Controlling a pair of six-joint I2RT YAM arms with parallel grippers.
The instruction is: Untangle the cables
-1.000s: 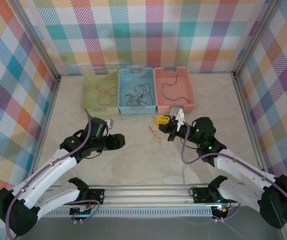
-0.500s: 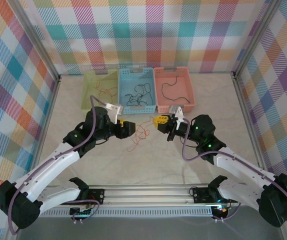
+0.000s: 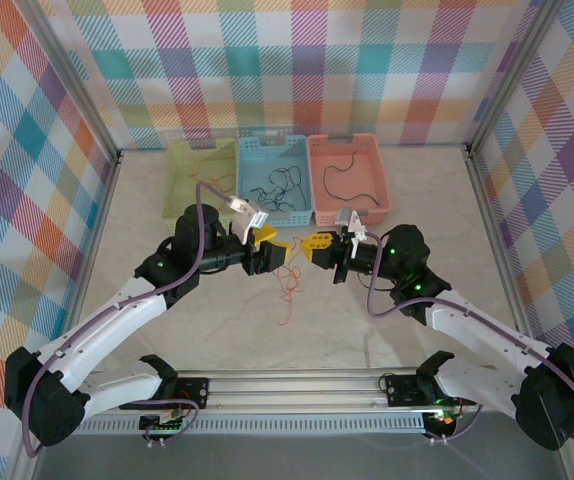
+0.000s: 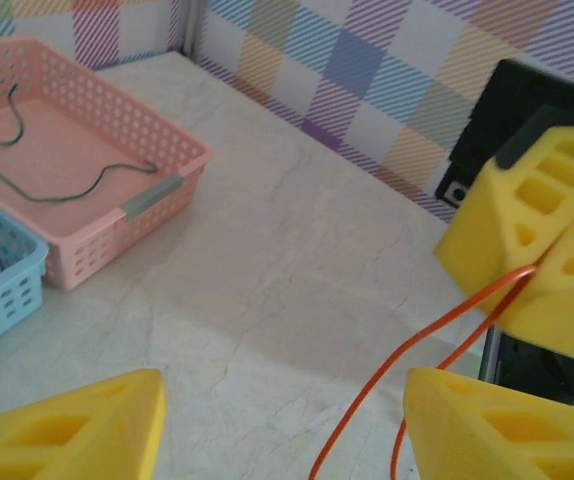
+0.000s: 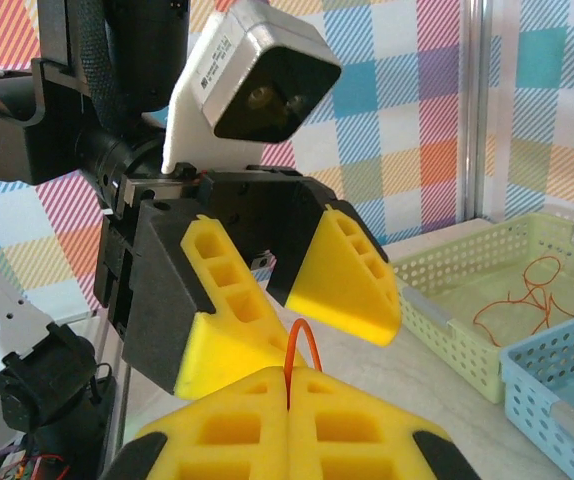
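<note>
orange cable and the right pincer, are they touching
Touching: the right wrist view shows the orange cable looping up from between the closed yellow pads of the right pincer.

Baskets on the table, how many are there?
3, in a row at the far side: yellow-green basket on the left, blue basket in the middle, pink basket on the right. None seems hidden.

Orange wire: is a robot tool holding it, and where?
Yes. The right tool pinches the orange-red wire at a small loop; the left tool holds nothing.
</note>
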